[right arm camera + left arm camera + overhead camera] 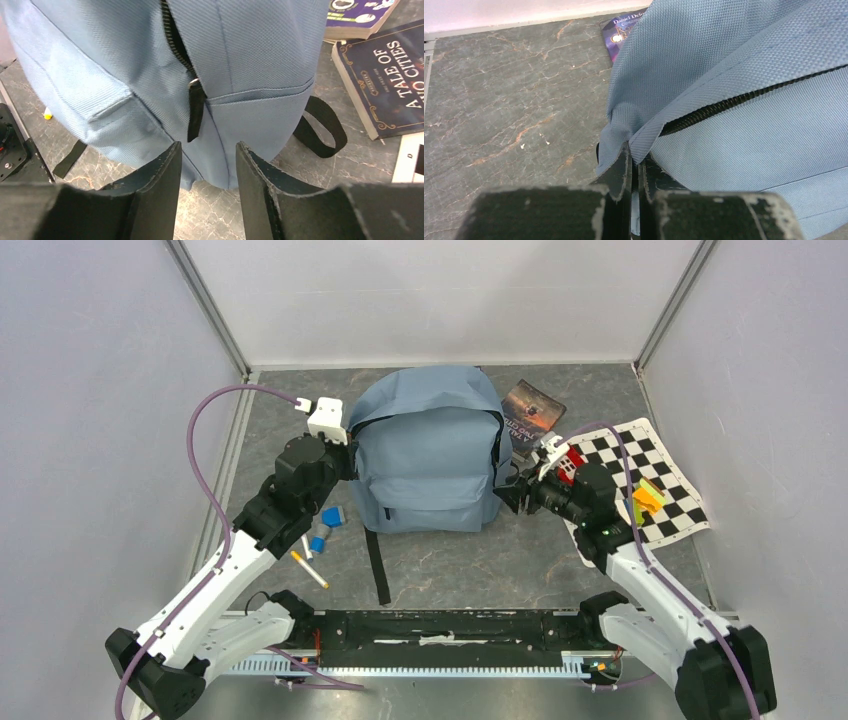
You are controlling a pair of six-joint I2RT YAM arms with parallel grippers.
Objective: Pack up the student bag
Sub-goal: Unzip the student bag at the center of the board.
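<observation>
The bag [430,455] stood upright at the middle of the surface [470,560], toward the back, its front pocket facing the arm bases. Your left hand [635,155] was pressed together on a fold of fabric at the bag's left side, near the end of the zip. Your right hand [207,150] was spread and held nothing, with the black zip pull [196,107] hanging just ahead of the gap between its fingers. I'd judge the bag soft and light for its bulk. The cloth bunched where you pinched it, so it would probably sag and slide rather than resist, and a tug on the zip would likely drag the whole thing unless the far side was anchored. The seam fold you held looked a fair anchor. On the right, the small, loose pull tab was the place to take hold, gripped squarely. Room was tight there: a book [385,80] lay just beside the bag, a chequered mat [665,475] carried pieces beyond it, and the right wall [780,390] was near. On the left, blue blocks [330,518] and a pen [309,569] lay near your forearm, and a black strap [378,565] trailed forward. The front of the surface offered the most room.
</observation>
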